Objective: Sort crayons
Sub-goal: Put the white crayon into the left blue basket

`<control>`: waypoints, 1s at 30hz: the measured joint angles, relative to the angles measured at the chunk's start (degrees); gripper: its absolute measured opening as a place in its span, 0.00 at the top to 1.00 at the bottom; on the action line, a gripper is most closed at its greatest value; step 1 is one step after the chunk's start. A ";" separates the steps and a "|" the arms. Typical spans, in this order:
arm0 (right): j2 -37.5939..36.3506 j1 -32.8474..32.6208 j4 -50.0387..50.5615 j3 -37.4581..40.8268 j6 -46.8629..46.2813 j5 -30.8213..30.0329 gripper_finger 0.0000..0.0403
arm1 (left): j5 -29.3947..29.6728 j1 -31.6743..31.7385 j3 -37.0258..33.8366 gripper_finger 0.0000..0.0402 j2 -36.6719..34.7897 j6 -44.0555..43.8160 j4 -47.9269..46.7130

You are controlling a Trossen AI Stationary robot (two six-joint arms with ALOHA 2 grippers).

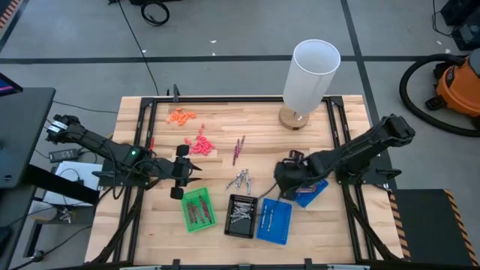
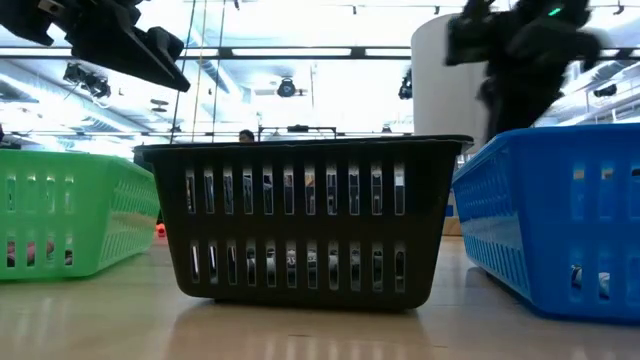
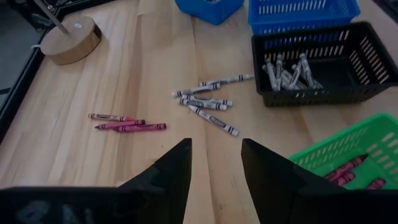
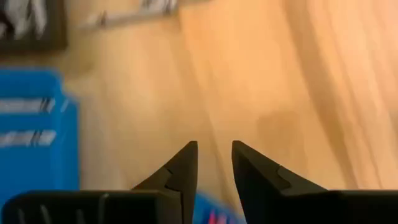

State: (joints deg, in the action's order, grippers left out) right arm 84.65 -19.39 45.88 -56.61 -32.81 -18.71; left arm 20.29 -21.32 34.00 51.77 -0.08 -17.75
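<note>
My right gripper (image 4: 214, 158), slightly parted and empty, hovers over bare wood at a blue tray's (image 4: 34, 149) edge; left gripper (image 3: 214, 155) open, empty, crayons (image 3: 208, 102) at 12 o'clock.

Slotted plastic trays (image 3: 329, 68), smooth wooden table (image 3: 155, 62)

On my pale wood worktop (image 1: 225, 120) stand a green tray (image 1: 198, 209), a black tray (image 1: 241, 216) and two blue trays (image 1: 274, 220). The loose crayons (image 3: 208, 102) are silvery grey with dark bands; three maroon crayons (image 3: 127, 123) lie apart. Orange bits (image 1: 181, 115) and coral-pink bits (image 1: 200, 145) sit toward the far edge. My fingers (image 3: 171, 171) are black.
</note>
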 joint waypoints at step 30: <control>29.20 10.25 -23.07 -13.56 2.11 -1.24 0.49 | 0.00 0.00 0.00 0.63 0.02 -3.60 0.22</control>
State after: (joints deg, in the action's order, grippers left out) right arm 113.85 -9.15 22.81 -70.17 -30.71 -19.94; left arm 20.29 -21.32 34.00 51.79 -3.68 -17.53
